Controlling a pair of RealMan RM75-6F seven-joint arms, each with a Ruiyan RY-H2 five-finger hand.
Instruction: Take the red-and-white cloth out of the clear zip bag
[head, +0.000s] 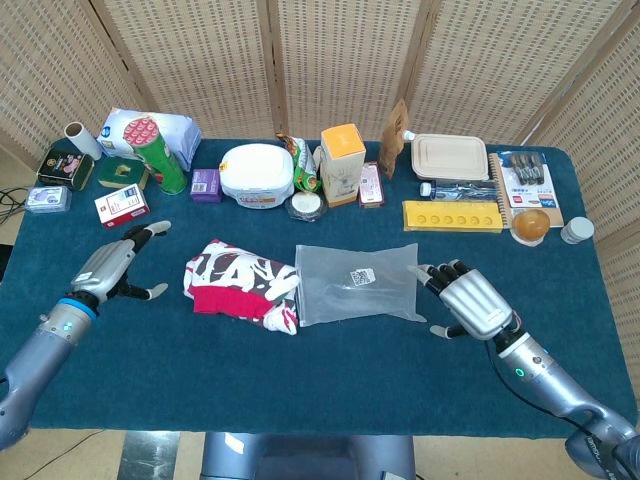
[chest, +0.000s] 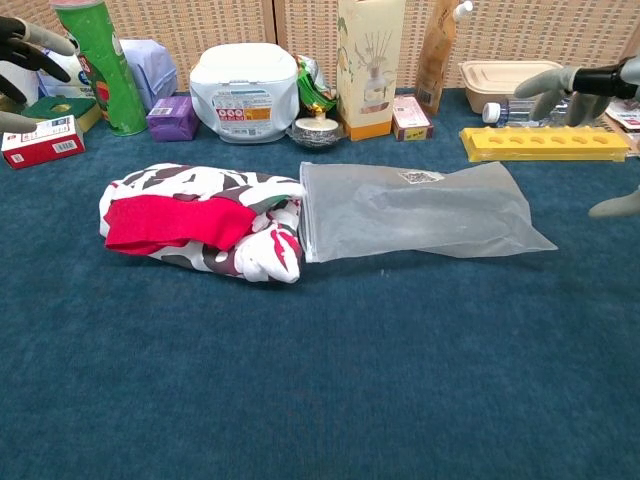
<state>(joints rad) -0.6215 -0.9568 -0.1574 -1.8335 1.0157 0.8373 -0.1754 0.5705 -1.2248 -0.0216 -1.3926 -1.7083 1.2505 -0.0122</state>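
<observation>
Both hands hold nothing: the left hand (head: 112, 270) hovers with fingers spread to the left of the bundled red-and-white patterned cloth (head: 240, 284), and the right hand (head: 472, 306) is splayed just right of the clear plastic zip bag (head: 357, 284). The cloth lies on the blue tabletop (head: 320, 390), apparently fully outside the bag, though its edge touches the bag's mouth. The task looks essentially done; the remaining risk is small. A careless sweep of the right hand could push the light bag back over the cloth, or a finger could snag a fold.
</observation>
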